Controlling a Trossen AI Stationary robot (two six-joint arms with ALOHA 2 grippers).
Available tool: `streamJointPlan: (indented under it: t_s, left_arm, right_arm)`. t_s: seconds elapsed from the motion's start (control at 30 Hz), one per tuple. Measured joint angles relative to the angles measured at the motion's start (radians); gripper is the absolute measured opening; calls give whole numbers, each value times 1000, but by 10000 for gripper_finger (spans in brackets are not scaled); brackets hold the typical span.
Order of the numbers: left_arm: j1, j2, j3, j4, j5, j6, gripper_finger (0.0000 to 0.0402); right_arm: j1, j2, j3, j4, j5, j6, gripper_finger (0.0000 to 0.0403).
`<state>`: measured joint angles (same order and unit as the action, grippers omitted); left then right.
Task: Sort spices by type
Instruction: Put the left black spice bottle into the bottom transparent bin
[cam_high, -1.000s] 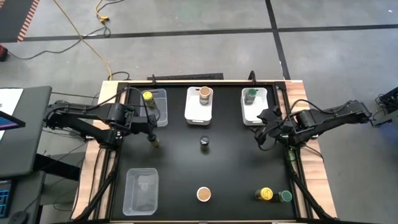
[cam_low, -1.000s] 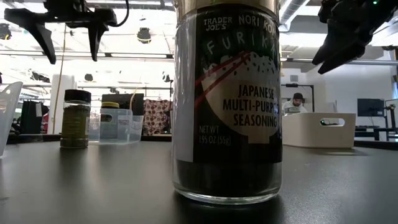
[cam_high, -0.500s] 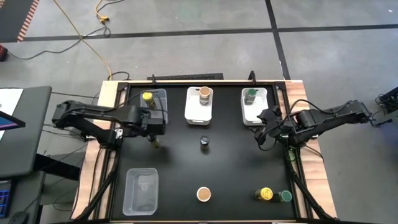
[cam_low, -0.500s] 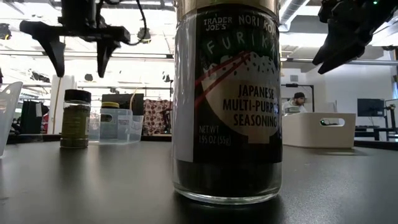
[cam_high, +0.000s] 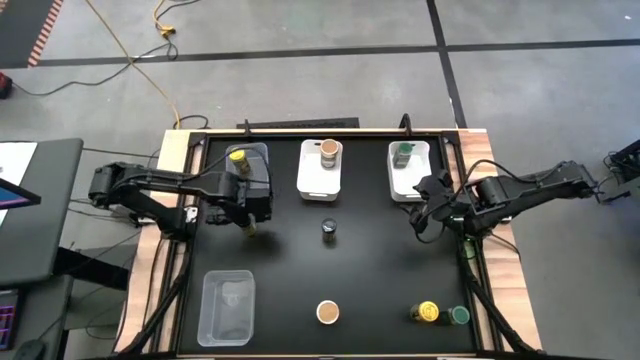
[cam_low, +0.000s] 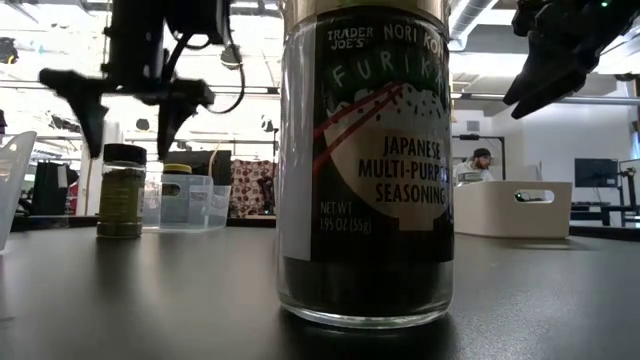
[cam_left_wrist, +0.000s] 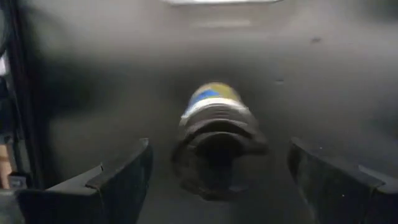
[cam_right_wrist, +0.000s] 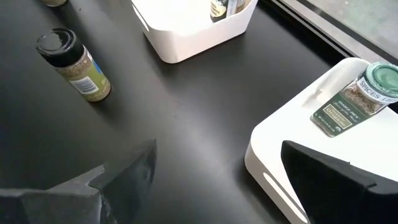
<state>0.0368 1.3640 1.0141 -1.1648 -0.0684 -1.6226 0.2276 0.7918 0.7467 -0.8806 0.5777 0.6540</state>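
**Black tabletop, wood-edged, under a bright workshop**

We see a black table (cam_high: 370, 270) with a pale wooden border, standing on a grey concrete floor (cam_high: 300, 80) crossed by dark lines and a yellow cable (cam_high: 130, 50). Along the far side sit three bins: a clear bin (cam_high: 258, 185) holding a yellow-topped jar (cam_high: 238, 157), a white bin (cam_high: 320, 182) with a tan-topped jar (cam_high: 329, 150), and another white bin (cam_high: 408, 182) with a green-topped jar (cam_high: 403, 153). An empty-looking clear bin (cam_high: 228, 307) sits at the near left.

Loose on the table are a dark-topped jar (cam_high: 329, 231) at the centre, a tan-topped furikake jar (cam_high: 328, 312) near the front edge, and a yellow jar (cam_high: 428, 312) touching or just beside a green one (cam_high: 459, 316) at the near right.

The left gripper (cam_high: 248, 215) hangs with jaws apart directly over a dark-capped jar (cam_left_wrist: 214, 134) standing just in front of the clear bin. The right gripper (cam_high: 425, 222) waits near the right white bin, jaws also spread and empty.

Across the table we see a lit room with ceiling lamps and a seated person (cam_low: 478, 165) far off.
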Motion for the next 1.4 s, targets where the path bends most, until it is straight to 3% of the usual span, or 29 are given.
streamJointPlan:
  t_s: [0.17,0.37,1.03,1.2,1.4]
  left_arm:
    - [5,-17,-60,111,15,-1,349]
    - [27,-17,-71,107,15,19,340]
    - [36,-17,-71,109,94,86,203]
    - [36,-17,-70,109,108,193,192]
    - [36,-17,-70,109,171,488,198]
  right_arm:
    - [0,0,0,0,0,-5,372]
    - [0,0,0,1,0,-7,372]
    - [0,0,0,8,0,-6,372]
    - [0,0,0,29,-1,-7,372]
    - [0,0,1,57,-1,-8,372]
